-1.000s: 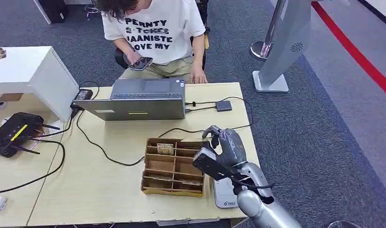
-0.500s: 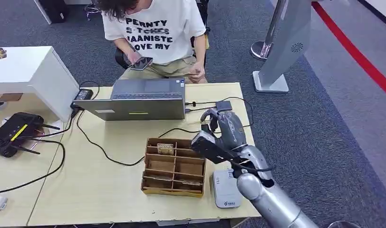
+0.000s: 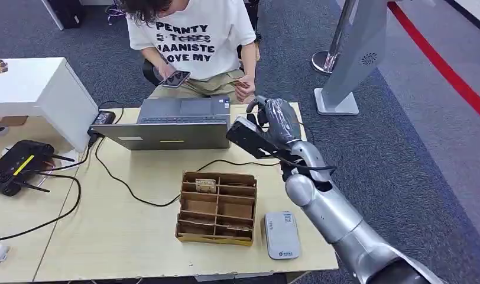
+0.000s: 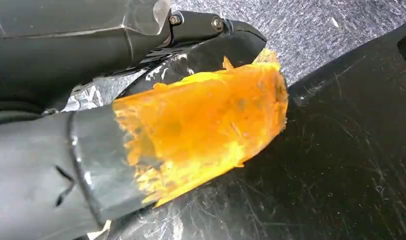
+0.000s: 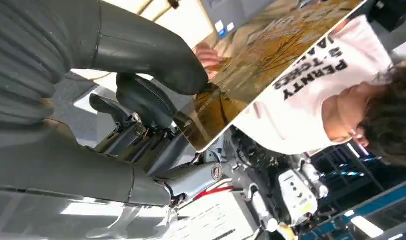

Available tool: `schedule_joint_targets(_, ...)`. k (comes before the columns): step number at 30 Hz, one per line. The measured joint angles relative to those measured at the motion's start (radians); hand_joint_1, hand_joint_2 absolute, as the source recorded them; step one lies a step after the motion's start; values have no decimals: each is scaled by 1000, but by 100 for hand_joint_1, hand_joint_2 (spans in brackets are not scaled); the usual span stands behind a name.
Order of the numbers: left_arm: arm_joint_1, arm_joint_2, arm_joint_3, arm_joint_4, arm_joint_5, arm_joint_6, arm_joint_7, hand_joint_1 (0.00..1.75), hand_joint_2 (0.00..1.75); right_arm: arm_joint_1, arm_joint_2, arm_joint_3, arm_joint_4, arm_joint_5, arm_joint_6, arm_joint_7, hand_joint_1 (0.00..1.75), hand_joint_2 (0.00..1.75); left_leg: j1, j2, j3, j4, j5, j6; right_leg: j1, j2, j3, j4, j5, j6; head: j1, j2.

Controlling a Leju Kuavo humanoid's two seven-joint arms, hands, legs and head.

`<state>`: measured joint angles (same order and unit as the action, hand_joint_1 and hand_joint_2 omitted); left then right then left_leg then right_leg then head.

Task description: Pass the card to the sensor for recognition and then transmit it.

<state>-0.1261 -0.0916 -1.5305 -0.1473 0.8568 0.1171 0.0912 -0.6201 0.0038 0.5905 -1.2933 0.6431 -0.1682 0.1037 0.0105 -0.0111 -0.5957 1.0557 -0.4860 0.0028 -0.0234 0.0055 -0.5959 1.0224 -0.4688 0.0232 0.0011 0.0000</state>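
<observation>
My right hand (image 3: 274,121) is stretched over the table's far edge, beside the laptop (image 3: 175,123), toward the seated person (image 3: 193,35). In the right wrist view its thumb (image 5: 141,52) and fingers pinch a card (image 5: 271,55) with a golden-brown picture. The person's hand (image 3: 245,86) is raised close to my hand but is still short of the card. The grey-white card sensor (image 3: 282,234) lies flat near the front right of the table. My left hand (image 4: 141,145) has an orange-coated fingertip, seen against dark surfaces.
A cardboard divider box (image 3: 217,208) with one card (image 3: 206,185) in a rear slot stands left of the sensor. Black cables (image 3: 125,183) cross the table. A black router (image 3: 16,165) lies at the left. A white stand (image 3: 356,53) rises beyond the right edge.
My right arm rose from above the sensor and box and swung forward to the table's far edge, carrying the card. The person's hand lifted off their leg toward it.
</observation>
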Motion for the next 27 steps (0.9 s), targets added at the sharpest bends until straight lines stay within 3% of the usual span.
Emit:
schedule_joint_targets(9,0,2,0,0,-18,-6,2,0,0,-70,31,-13,79,37,-3,32,175,175,0,0,0,0,0,0,0,0,0,0,0,0,0,0)
schedule_joint_targets(15,-3,2,0,0,-36,-15,5,0,0,-125,55,-35,151,131,-23,67,175,175,0,0,0,0,0,0,0,0,0,0,0,0,0,0)
schedule_joint_targets(27,-6,2,0,0,-53,-20,5,0,0,-163,78,-48,227,202,-31,101,175,175,0,0,0,0,0,0,0,0,0,0,0,0,0,0)
